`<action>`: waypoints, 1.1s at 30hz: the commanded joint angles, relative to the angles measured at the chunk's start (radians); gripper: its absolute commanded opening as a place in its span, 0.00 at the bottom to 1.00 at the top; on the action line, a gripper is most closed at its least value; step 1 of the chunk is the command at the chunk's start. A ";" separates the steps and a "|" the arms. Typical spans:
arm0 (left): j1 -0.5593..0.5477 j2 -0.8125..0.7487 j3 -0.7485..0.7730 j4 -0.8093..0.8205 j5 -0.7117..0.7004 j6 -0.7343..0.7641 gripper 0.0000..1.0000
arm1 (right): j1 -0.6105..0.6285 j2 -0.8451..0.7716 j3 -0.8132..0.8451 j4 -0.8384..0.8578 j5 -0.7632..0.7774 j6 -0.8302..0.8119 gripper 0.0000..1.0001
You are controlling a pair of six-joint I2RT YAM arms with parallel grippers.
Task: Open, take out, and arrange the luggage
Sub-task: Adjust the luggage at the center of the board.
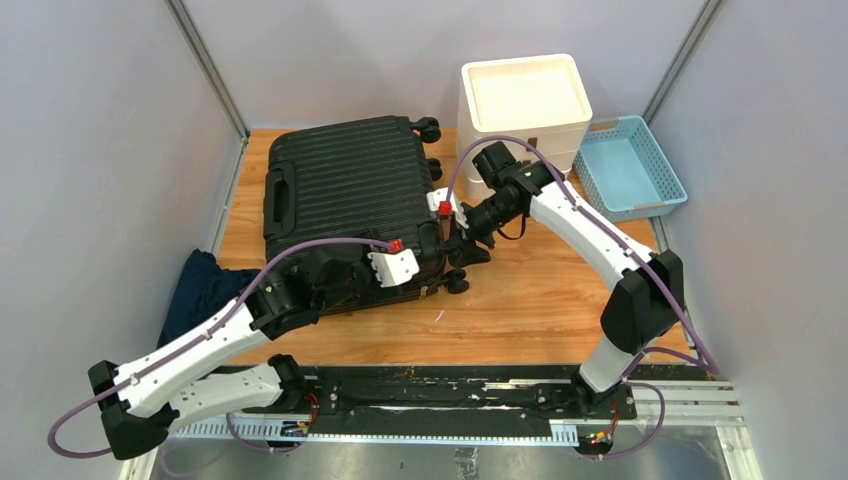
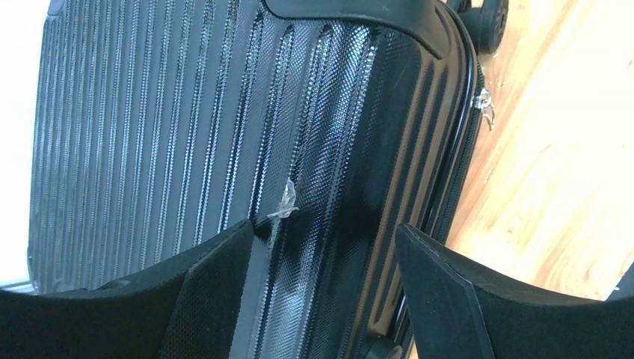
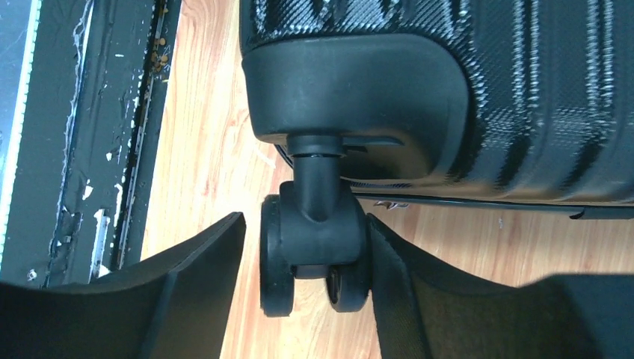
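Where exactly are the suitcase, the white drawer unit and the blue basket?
suitcase (image 1: 340, 185), top view, middle of its ribbed shell.
white drawer unit (image 1: 522, 95), top view, centre of its top panel.
light-blue mesh basket (image 1: 622, 172), top view, its bare floor.

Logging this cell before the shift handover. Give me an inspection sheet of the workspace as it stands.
Surface: wooden table, light wood.
Job's things: luggage closed, lying flat, wheels toward the right.
Clutter: white drawer unit and light-blue basket far right; dark cloth at left edge.
Grippers: left gripper open over the luggage; right gripper open astride a wheel.
Cables: purple cables looped along both arms.
Surroundings: grey walls on three sides.
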 commanded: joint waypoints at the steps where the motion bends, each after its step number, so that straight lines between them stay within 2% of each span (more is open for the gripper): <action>1: 0.024 -0.008 -0.040 0.071 0.001 0.053 0.73 | 0.011 -0.005 -0.036 -0.023 -0.026 -0.029 0.53; 4: 0.035 0.004 -0.039 0.078 0.003 0.051 0.67 | 0.010 -0.024 -0.049 -0.023 -0.028 -0.033 0.41; 10: 0.076 0.066 -0.015 0.102 0.049 0.041 0.55 | -0.012 -0.066 -0.079 -0.010 -0.005 -0.021 0.32; 17: 0.116 0.184 0.063 0.105 0.104 0.024 0.52 | -0.102 -0.132 -0.163 0.051 -0.022 0.020 0.30; 22: 0.133 0.256 0.109 0.119 0.134 0.009 0.52 | -0.152 -0.152 -0.190 0.089 -0.020 0.050 0.33; 24: 0.138 0.276 0.122 0.125 0.142 0.000 0.52 | -0.172 -0.150 -0.189 0.097 -0.007 0.064 0.40; 29: 0.142 0.283 0.152 0.118 0.137 -0.058 0.55 | -0.198 -0.180 -0.193 0.099 -0.022 0.095 0.76; 31: 0.141 0.251 0.160 0.108 0.135 -0.108 0.64 | -0.203 -0.215 -0.194 0.096 -0.053 0.106 0.86; 33: 0.141 0.194 0.162 0.101 0.158 -0.163 0.75 | -0.222 -0.245 -0.186 0.078 -0.085 0.111 0.90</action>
